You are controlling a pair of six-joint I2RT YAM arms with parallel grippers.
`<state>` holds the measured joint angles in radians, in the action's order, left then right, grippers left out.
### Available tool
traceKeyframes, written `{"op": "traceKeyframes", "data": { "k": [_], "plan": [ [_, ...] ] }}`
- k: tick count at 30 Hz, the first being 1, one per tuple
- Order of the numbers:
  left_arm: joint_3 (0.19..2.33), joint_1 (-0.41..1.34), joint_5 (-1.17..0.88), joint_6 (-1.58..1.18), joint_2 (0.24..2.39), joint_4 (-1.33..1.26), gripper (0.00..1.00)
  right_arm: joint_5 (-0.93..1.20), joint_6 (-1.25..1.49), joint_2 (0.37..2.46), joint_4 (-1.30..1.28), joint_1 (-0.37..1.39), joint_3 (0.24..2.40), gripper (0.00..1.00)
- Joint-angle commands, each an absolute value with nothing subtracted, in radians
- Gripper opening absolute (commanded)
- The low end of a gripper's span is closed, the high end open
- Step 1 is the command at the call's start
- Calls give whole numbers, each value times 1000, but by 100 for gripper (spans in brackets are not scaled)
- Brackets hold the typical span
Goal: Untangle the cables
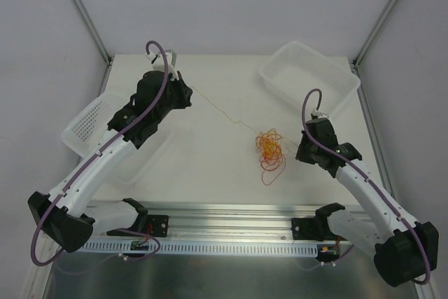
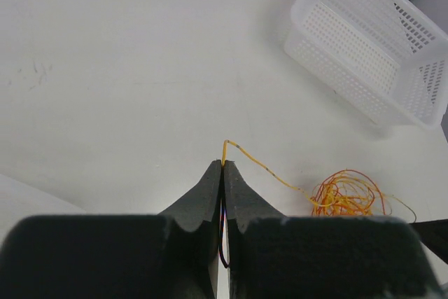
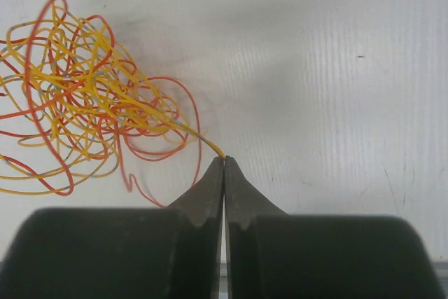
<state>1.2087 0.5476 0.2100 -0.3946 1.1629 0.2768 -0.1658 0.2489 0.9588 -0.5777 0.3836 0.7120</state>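
A tangle of thin yellow and red-orange cables (image 1: 269, 149) lies on the table right of centre; it also shows in the right wrist view (image 3: 84, 96) and the left wrist view (image 2: 348, 194). One yellow strand (image 1: 218, 108) runs taut from the tangle up-left to my left gripper (image 1: 187, 93), which is shut on that strand's end (image 2: 225, 162). My right gripper (image 1: 299, 150) sits just right of the tangle, shut on another yellow strand at its tips (image 3: 224, 159).
A white perforated basket (image 1: 308, 77) stands at the back right, also seen in the left wrist view (image 2: 371, 43). A second white basket (image 1: 94, 125) sits at the left under my left arm. A metal rail (image 1: 231, 225) runs along the near edge.
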Motion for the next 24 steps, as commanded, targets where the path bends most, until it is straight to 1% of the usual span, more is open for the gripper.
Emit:
{"op": "traceKeyframes", "data": {
  "k": [1, 5, 8, 9, 11, 15, 16, 18, 19, 20, 22, 23, 24],
  "plan": [
    [1236, 522, 239, -331, 1118, 305, 0, -190, 294, 914, -630, 344, 719, 1],
    [1192, 480, 264, -330, 1083, 357, 0, -186, 285, 833, -626, 260, 736, 1],
    [1152, 477, 259, -316, 1051, 379, 0, -172, 249, 834, -647, 232, 788, 1],
    [1144, 468, 285, -304, 1033, 385, 0, -175, 236, 838, -655, 227, 802, 1],
    [1160, 447, 305, -276, 1019, 426, 0, -190, 218, 844, -676, 200, 824, 1],
    [1273, 426, 362, -209, 991, 475, 0, -150, 221, 870, -686, 158, 827, 1],
    [1294, 426, 342, -200, 989, 482, 0, -90, 219, 880, -671, 156, 824, 1],
    [1337, 426, 255, -207, 991, 482, 0, -16, 210, 911, -658, 160, 825, 6],
    [1342, 428, 113, -224, 997, 482, 0, 24, 210, 949, -654, 161, 824, 6],
    [1342, 431, 42, -245, 1005, 476, 0, 49, 210, 959, -649, 175, 822, 6],
    [1325, 445, -96, -299, 1043, 466, 0, 37, 210, 972, -634, 184, 808, 5],
    [1313, 486, -157, -313, 1055, 463, 0, 31, 212, 980, -634, 184, 805, 5],
    [1283, 515, -158, -322, 1080, 456, 0, 28, 207, 988, -638, 186, 808, 7]
  ]
}}
